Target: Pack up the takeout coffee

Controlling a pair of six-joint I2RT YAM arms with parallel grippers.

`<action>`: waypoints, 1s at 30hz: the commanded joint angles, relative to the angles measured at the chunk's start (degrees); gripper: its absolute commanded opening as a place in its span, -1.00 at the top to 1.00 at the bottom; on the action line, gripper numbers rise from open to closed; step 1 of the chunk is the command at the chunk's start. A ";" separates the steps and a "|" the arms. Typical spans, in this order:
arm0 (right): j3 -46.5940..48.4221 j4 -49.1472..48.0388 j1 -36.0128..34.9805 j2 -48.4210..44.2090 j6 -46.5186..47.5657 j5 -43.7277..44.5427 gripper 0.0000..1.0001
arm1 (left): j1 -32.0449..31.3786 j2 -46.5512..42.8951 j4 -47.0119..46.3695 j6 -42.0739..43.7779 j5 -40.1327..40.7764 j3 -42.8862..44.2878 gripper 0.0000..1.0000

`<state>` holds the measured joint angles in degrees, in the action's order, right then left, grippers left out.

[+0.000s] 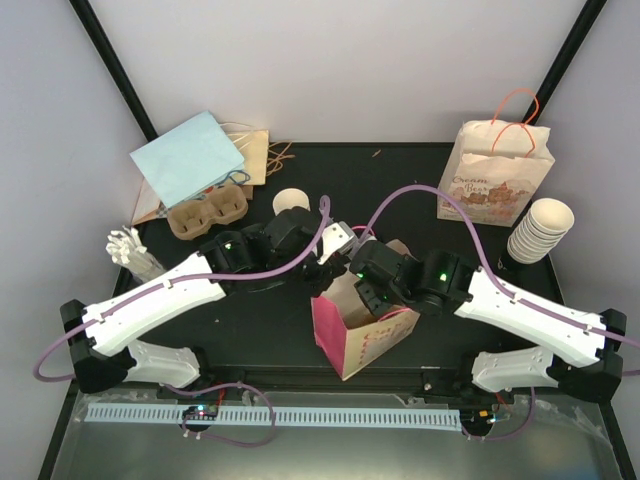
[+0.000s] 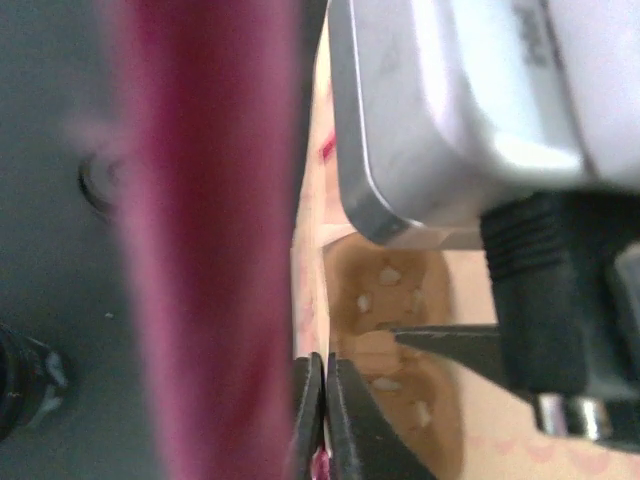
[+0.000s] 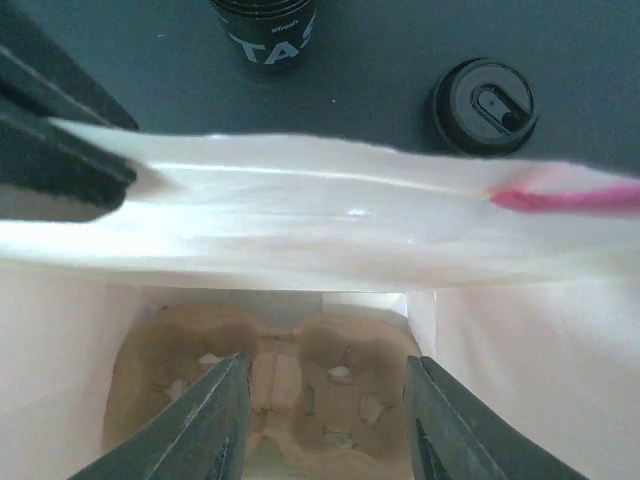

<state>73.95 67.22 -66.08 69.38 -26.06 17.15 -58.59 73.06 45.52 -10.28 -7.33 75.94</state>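
Pink bag (image 1: 355,335) stood open near the middle of the bench's (image 1: 250,320) near edge, mouth up, both arms meeting over it.

Left pincer (image 2: 322,365) clenched on the bag's left rim. In its wrist view the fingers (image 2: 308,420) lay almost together with the paper edge pinched between them.

Right pincer (image 3: 325,365) was released, jaws apart, and lowered into the mouth of the bag. Nothing was gripped. Whether the tips touched what lay beneath could not be told.

Cup carrier (image 3: 300,385), brown pulp, sat flat on the bag's bottom, directly under the right pincer, its wells without cups.

Black cup (image 3: 265,28) stood upright on the bench just beyond the bag's far wall. Black lid (image 3: 485,105) lay apart from it on the bench, beside that same wall.

Second carrier (image 1: 207,213) rested toward the back-left corner, just in front of a blue bag (image 1: 190,160). Printed bag (image 1: 495,175) stood at the back-right corner, with a stack of paper cups (image 1: 540,230) near the right edge.
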 commanded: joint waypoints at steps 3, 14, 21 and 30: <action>-0.15 1.90 0.26 -2.17 -0.19 -0.45 0.10 | -0.30 -0.02 3.58 0.45 5.91 3.99 0.97; 1.53 2.21 0.31 -5.15 0.79 -4.29 0.09 | -0.32 -0.57 2.23 3.68 7.25 3.99 0.97; 3.24 -0.21 0.26 -9.00 -1.15 6.04 0.06 | -0.30 -0.98 2.83 4.15 4.44 3.63 0.97; 0.04 -9.75 0.27 -13.92 1.66 8.78 0.03 | -0.30 -1.52 3.10 3.70 3.96 2.43 0.97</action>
<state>75.42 63.22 -66.08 57.45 -25.65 22.24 -58.59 73.12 47.59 -7.44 -2.79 77.80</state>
